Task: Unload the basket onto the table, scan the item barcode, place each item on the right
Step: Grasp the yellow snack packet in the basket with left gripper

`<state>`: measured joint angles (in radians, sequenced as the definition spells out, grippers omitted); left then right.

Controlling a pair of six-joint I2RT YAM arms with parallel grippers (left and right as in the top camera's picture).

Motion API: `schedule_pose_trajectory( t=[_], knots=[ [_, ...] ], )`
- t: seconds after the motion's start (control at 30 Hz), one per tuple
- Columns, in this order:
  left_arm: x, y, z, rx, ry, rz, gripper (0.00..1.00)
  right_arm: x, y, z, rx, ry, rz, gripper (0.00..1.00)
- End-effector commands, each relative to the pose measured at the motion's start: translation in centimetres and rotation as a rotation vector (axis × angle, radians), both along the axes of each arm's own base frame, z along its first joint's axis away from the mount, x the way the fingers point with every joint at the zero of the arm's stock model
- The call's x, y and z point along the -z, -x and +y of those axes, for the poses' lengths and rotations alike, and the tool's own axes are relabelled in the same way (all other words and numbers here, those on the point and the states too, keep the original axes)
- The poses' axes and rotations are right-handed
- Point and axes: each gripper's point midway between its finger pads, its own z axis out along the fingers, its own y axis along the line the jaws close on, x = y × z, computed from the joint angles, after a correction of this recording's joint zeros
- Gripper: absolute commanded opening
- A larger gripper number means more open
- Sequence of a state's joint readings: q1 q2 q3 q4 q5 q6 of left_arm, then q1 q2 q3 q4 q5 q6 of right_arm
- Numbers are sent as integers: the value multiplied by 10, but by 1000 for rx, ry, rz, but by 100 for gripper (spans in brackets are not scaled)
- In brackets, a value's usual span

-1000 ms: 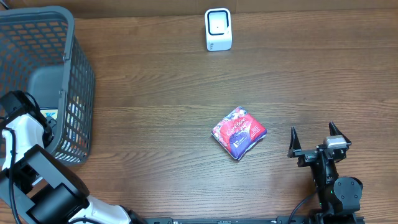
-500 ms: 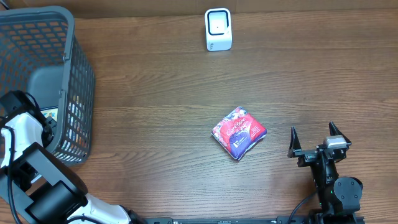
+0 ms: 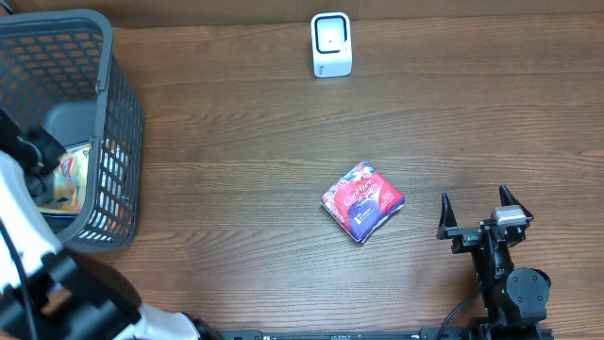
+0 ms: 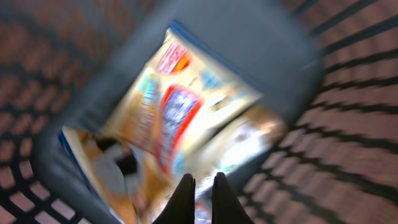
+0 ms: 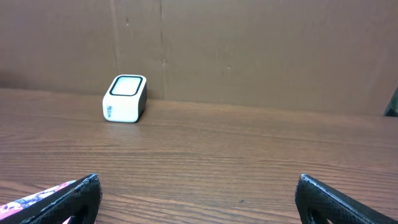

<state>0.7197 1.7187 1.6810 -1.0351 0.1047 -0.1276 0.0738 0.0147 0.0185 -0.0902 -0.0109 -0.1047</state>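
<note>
Snack bag [image 4: 186, 106] lies diagonally inside the basket [image 3: 118, 123].

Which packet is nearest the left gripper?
The yellow packet inside the basket, just ahead of the left gripper; the red-and-purple packet lies out on the table, far off.

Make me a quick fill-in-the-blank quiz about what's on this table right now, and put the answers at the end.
The yellow snack packet lies inside the grey mesh ____.
The red and purple foil packet lies on the brown wooden ____.
The open hand near that foil packet is the robot's ____ one.
Missing words: basket; table; right.
</note>
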Motion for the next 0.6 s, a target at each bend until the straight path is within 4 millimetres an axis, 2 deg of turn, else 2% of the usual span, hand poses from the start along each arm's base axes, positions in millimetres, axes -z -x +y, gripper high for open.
schedule_pose_trajectory(
  t=[0.0, 0.07, 0.13, 0.23, 0.27, 0.3, 0.4, 0.5, 0.57],
  knots=[
    [-76, -8, -29, 78, -30, -222, 4, 1, 0, 0, 2, 0, -8, 100],
    [-100, -2, -37, 91, -64, -278, 4, 1, 0, 0, 2, 0, -8, 100],
    [-110, 6, -36, 71, -106, -277, 4, 1, 0, 0, 2, 0, -8, 100],
    [-96, 18, -20, -1, -155, -187, 4, 1, 0, 0, 2, 0, -8, 100],
    [-87, 19, -18, -9, -145, -160, 16, 1, 0, 0, 2, 0, -8, 100],
    [-71, 19, -18, -9, -119, -129, 38, 1, 0, 0, 2, 1, -8, 100],
    [-31, 17, -13, -14, -68, -54, 76, 1, 0, 0, 2, 0, -8, 100],
    [16, 16, -1, -36, -30, 56, 93, 1, 0, 0, 2, 0, -8, 100],
    [39, 17, 7, -47, -25, 126, 97, 1, 0, 0, 2, 0, -8, 100]
  ],
)
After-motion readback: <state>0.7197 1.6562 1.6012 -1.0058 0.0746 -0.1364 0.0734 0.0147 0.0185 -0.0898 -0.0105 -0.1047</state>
